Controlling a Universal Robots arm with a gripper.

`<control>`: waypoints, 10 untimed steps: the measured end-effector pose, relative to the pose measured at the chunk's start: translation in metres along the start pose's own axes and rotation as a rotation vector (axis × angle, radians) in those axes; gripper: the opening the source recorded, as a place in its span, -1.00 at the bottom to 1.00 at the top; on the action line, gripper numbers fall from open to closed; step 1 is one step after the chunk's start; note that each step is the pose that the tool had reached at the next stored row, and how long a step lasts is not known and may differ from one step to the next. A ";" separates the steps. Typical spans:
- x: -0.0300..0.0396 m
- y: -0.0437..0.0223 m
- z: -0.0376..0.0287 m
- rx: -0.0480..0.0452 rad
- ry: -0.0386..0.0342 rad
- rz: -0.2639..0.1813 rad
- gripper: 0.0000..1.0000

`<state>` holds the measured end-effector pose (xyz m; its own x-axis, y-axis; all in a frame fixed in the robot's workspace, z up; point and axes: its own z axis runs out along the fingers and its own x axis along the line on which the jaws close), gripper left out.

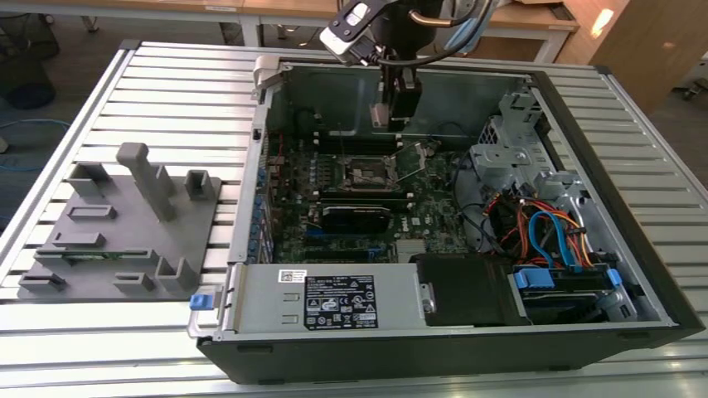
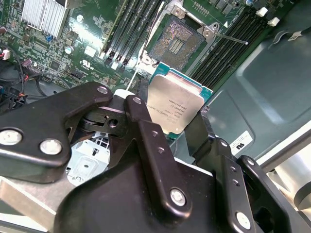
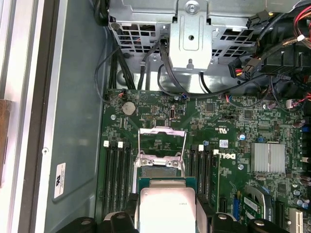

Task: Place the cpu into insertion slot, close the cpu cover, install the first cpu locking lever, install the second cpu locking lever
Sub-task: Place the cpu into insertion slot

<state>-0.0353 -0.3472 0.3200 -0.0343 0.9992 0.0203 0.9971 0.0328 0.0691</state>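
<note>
Slatted metal table (image 1: 166, 83); on it computer case (image 1: 443, 361), grey fixture (image 1: 122, 236)

Exterior view: slot (image 1: 370, 172) mid-board in case (image 1: 465, 352). Gripper (image 1: 394, 114) holding cpu (image 2: 177, 104) above slot's 12 o'clock. Power supply (image 1: 332, 300) at 6, drive cage (image 1: 503, 157) at 3, fixture (image 1: 122, 224) outside at 9.

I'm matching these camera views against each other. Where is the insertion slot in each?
Exterior view: insertion slot just below the tool.
Second wrist view: slot just beyond the held cpu.
First wrist view: slot between the cpu and the open cpu cover.
Shared landmark: black memory slots flanking it.
</note>
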 end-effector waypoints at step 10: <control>-0.0001 -0.0003 0.0042 0.0000 0.0000 0.002 0.08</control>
<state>-0.0353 -0.3472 0.3158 -0.0327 0.9993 0.0204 0.9971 0.0312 0.0691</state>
